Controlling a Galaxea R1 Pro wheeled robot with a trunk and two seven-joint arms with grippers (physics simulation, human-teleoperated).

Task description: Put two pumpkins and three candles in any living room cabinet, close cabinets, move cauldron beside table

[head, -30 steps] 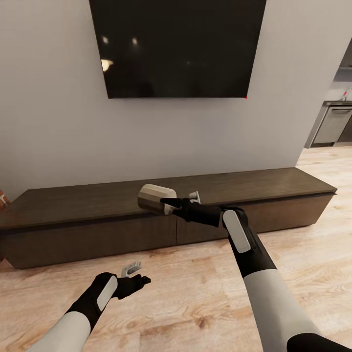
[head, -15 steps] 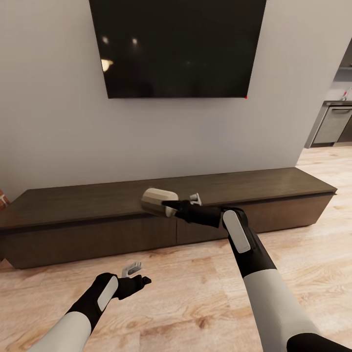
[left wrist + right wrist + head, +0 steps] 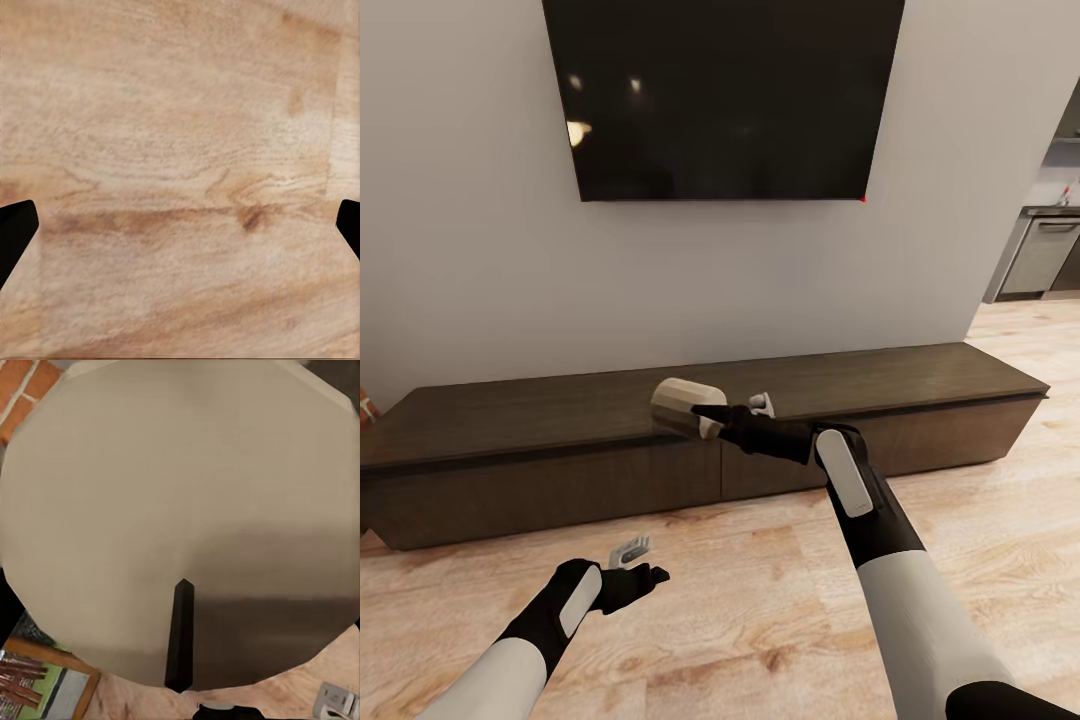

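Mostly hidden, right pincer [image 3: 705,420] clamps stubby grey-brown candle [image 3: 685,407] over closed long dark-brown wooden cabinet [image 3: 560,480]; left pincer [image 3: 632,553] spread, empty.

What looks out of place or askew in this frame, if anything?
Only the candle: the right gripper holds it tipped on its side in the air over the cabinet, whose drawer fronts look shut. Nothing looks spilled or damaged.
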